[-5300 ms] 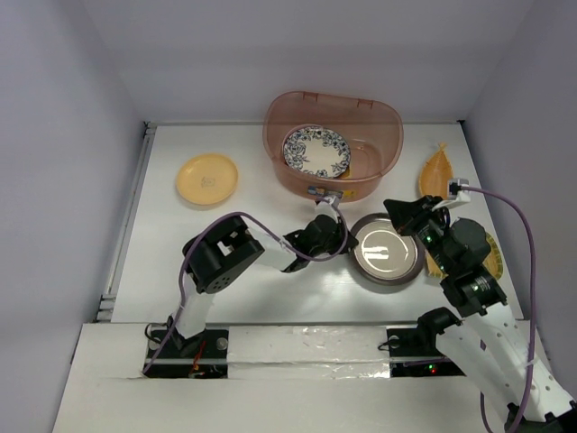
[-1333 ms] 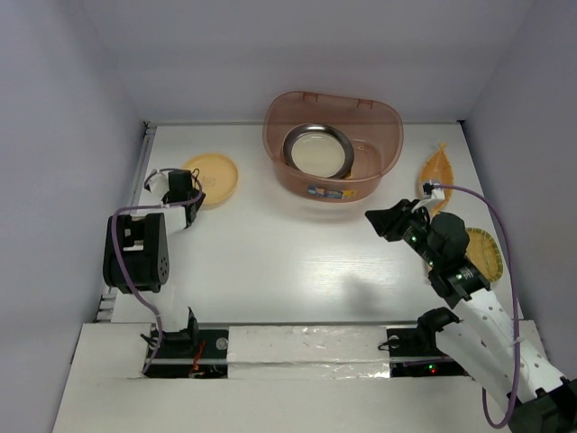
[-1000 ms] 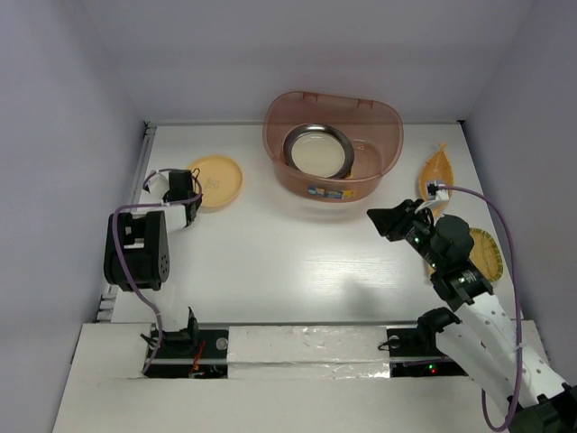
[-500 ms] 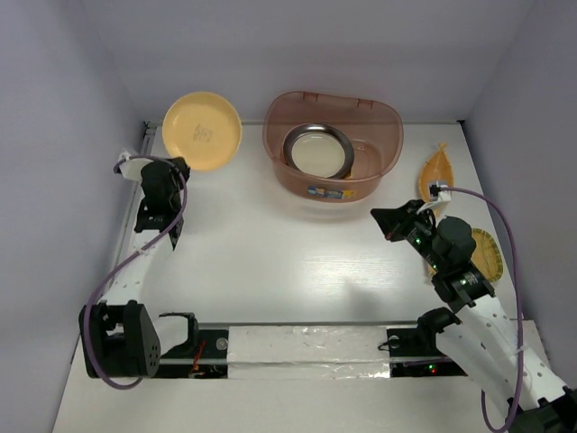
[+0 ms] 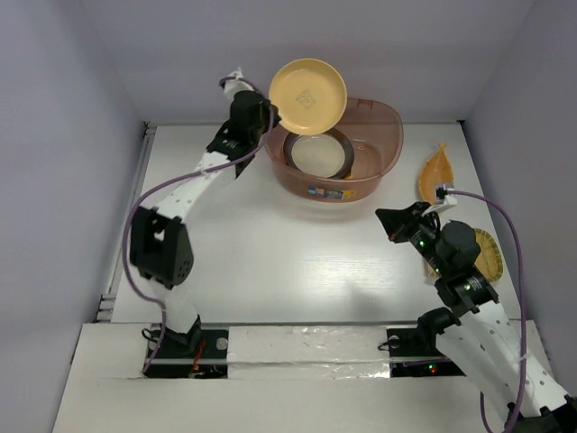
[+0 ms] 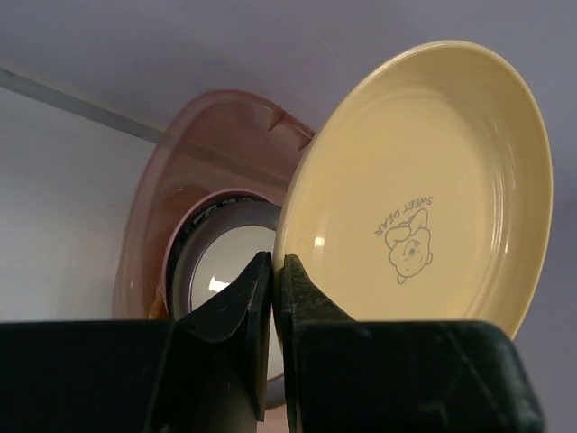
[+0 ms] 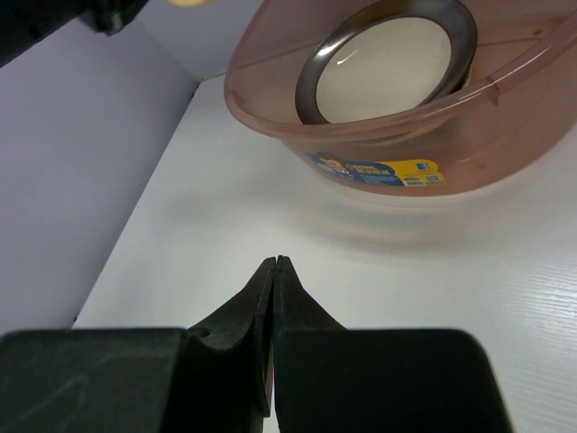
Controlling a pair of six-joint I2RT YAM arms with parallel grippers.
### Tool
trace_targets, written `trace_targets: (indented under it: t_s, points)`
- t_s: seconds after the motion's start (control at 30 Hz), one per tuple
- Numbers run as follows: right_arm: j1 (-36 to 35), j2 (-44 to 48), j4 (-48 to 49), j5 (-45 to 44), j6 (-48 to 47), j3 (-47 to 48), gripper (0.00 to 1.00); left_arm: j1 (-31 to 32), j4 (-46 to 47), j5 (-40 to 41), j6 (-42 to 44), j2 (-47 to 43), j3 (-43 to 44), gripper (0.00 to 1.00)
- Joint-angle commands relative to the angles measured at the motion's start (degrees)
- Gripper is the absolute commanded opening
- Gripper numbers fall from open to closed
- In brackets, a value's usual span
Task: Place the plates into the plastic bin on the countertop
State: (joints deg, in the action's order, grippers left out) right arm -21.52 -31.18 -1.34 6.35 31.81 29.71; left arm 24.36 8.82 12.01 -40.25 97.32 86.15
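Above the far-left rim of the plastic bin (image 5: 389,149), which stands at the far side of the countertop (image 5: 270,262), our left gripper (image 6: 273,263) pinches the round yellow-orange plate (image 5: 308,96) by its edge, jaws almost together. A shiny metal plate (image 5: 315,155) already lies inside the bin. By our judgement, this plate, the orange leaf-shaped plate (image 5: 435,171) at far right and a woven plate (image 5: 489,255) half hidden by the right arm remain. Our right gripper (image 7: 273,262) hovers closed and empty. The yellow plate is glossy and tilted, with a small cartoon print at its centre.
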Motion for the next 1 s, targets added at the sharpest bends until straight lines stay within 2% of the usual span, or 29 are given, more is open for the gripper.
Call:
trace_targets:
  t_s: [0.0, 0.07, 0.17, 0.23, 0.43, 0.5, 0.73, 0.8, 0.9, 0.93, 0.97]
  points:
    - [-0.54, 1.91, -2.08, -3.8, 0.09, 1.84, 0.0, 2.88, -8.62, 1.88, 6.31, 8.39, 15.24, 0.0]
    - [-0.54, 3.05, -4.01, -4.76, -0.26, 2.62, 0.0, 3.94, -15.72, 2.58, 7.72, 16.47, 26.19, 0.0]
    - [-0.54, 5.15, -6.21, -7.65, -0.26, 3.42, 0.0, 5.25, -21.1, 4.42, 10.1, 24.04, 35.8, 0.0]
    - [-0.54, 6.21, -7.18, -8.63, -0.17, 4.03, 0.0, 5.26, -23.05, 4.34, 11.15, 27.55, 39.42, 0.0]
    - [-0.54, 5.69, -8.85, -11.0, 0.27, 5.18, 0.0, 5.26, -24.81, 4.42, 12.39, 32.05, 41.47, 0.0]
    - [-0.54, 5.43, -8.94, -13.28, 0.97, 5.27, 0.0, 5.26, -24.64, 4.25, 12.56, 32.41, 40.42, 0.0]
    - [-0.54, 2.53, -8.24, -16.19, 2.37, 6.32, 0.0, 5.26, -22.89, 4.86, 13.96, 29.79, 34.8, 0.21]
    - [-0.54, 2.0, -7.89, -17.76, 2.81, 6.23, 0.0, 5.26, -19.12, 5.21, 13.88, 26.97, 28.57, 0.28]
    - [-0.54, -0.02, -7.53, -21.53, 2.99, 6.41, 0.0, 5.26, -10.43, 4.26, 12.92, 18.46, 18.03, 0.41]
    - [-0.54, -0.63, -7.45, -22.51, 3.17, 6.5, 0.0, 5.96, -7.7, 2.94, 12.74, 13.13, 15.13, 0.45]
    - [-0.54, -1.94, -7.27, -23.04, 3.25, 6.58, 0.0, 5.96, -1.59, 2.58, 13.0, 10.29, 9.71, 0.54]
